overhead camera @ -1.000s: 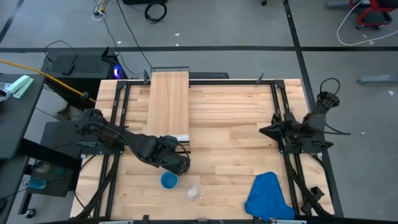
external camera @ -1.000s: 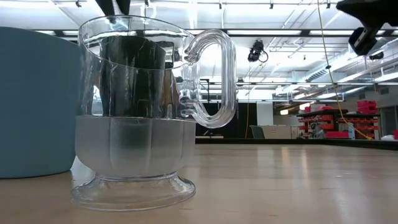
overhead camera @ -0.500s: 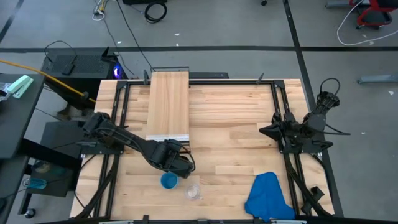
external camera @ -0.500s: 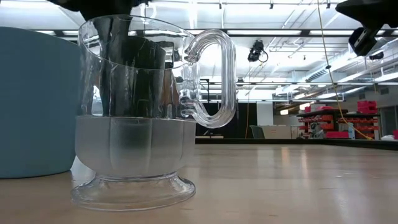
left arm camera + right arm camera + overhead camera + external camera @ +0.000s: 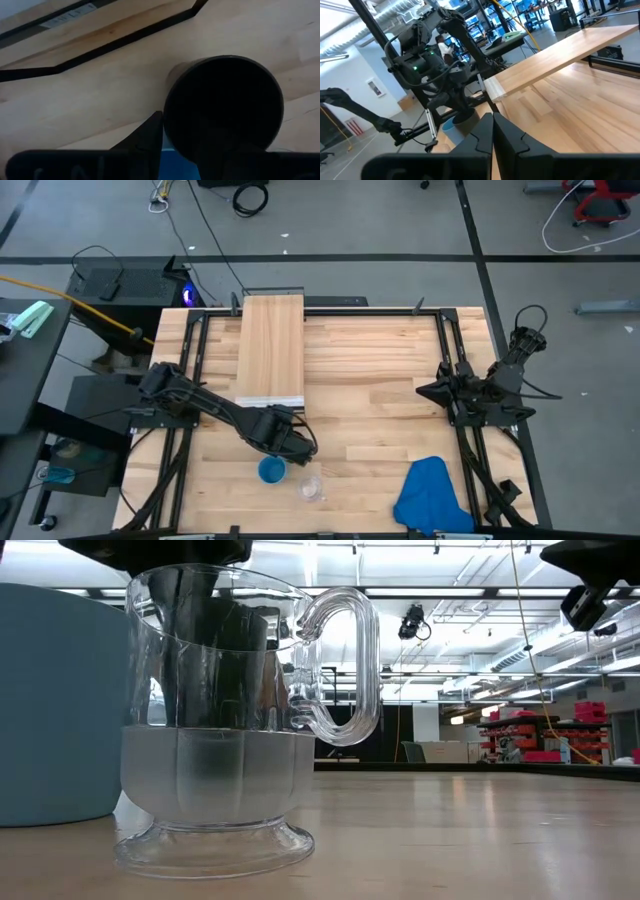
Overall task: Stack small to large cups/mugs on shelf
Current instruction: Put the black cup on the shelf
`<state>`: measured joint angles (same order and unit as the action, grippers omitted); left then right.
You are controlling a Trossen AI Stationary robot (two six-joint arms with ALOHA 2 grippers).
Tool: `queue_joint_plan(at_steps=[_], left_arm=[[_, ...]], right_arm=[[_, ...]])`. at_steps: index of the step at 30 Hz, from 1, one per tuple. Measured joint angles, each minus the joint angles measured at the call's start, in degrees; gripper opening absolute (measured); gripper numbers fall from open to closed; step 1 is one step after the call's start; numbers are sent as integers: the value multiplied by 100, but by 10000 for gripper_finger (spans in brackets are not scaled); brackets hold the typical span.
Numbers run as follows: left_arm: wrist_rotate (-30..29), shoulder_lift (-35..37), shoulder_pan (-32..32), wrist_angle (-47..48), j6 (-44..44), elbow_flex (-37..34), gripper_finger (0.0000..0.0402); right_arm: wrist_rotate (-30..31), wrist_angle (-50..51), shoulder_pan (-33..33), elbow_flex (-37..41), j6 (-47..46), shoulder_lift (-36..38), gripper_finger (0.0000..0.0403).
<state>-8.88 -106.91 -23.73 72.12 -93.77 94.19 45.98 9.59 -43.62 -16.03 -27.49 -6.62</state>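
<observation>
My left gripper (image 5: 290, 445) is partly open at the tall black cup (image 5: 223, 107), just on the far side of the bright blue cup (image 5: 271, 470). From above, the gripper hides the black cup. In the low view the black cup (image 5: 215, 640) shows through the clear plastic cup (image 5: 220, 720), which has a handle and stands on its foot beside the blue cup (image 5: 60, 700). The light-wood shelf (image 5: 272, 345) lies beyond them on the table. My right gripper (image 5: 492, 130) is shut and waits at the table's right side. My left gripper straddles the black cup at its rim (image 5: 167, 117), coming from above and pointing down. One finger (image 5: 150, 135) lies against the outside of the wall. The other is lost in the dark of the cup's mouth. The cup stands upright; its base does not show.
A blue cloth (image 5: 432, 495) lies crumpled at the near right corner. The clear cup (image 5: 311, 487) stands near the table's near edge, right of the blue cup. Bare wood lies between the shelf and my right arm (image 5: 480, 395).
My left gripper has come down a little at the black cup. In the low view the gripper now fills more of the top edge. The cups have stayed put.
</observation>
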Motion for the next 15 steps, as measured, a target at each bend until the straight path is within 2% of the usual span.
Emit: queue_joint_plan(at_steps=[8, 15], left_arm=[[10, -18, 5, -80, 39, 0, 90], [10, -18, 11, -79, 142, 0, 61]], right_arm=[[2, 10, 0, 0, 9, -3, 16], [2, 8, 0, 0, 17, -3, 16]])
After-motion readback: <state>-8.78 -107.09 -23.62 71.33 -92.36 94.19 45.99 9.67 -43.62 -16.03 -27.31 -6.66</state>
